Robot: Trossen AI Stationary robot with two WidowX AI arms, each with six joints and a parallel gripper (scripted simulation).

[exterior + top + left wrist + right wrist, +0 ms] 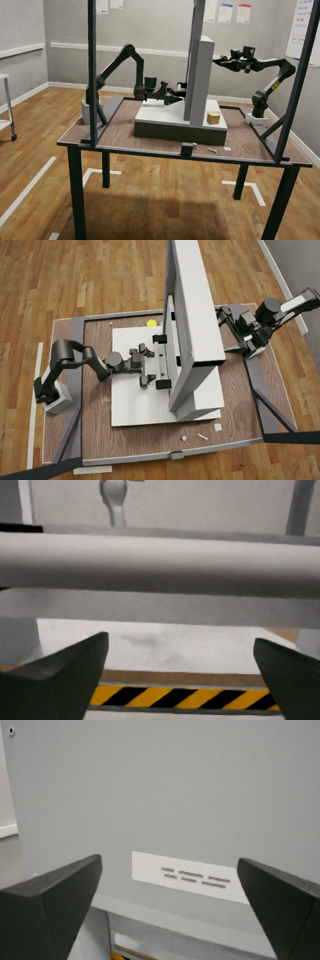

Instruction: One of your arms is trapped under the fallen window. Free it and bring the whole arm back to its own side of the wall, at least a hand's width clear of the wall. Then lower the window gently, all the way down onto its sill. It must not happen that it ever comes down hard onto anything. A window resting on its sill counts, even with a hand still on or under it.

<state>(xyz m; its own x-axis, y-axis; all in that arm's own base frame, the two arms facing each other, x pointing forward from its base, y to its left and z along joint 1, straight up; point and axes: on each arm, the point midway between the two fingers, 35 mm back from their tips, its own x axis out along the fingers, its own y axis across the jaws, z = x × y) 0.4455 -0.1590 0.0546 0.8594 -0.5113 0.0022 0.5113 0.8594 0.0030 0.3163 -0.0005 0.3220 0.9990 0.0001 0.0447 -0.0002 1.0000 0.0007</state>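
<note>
The grey wall (196, 304) stands across the white platform (134, 395). The window sash (169, 327) carries a white handle bar (156, 358) between two black brackets on the left arm's side. My left gripper (154, 366) is open and empty, with its fingers just under the bar. In the left wrist view the bar (160, 565) crosses above the fingers. A gap shows under the sash, above the yellow-black striped sill (185, 696). My right gripper (232, 348) is open and empty. It is held high on its own side and faces the wall's label (190, 876).
A tan block (213, 118) sits on the platform on the right arm's side. A yellow disc (151, 322) lies by the wall's far end. Small white bits (202, 436) and a dark block (186, 148) lie near the table's front edge. Dark frame posts stand at the corners.
</note>
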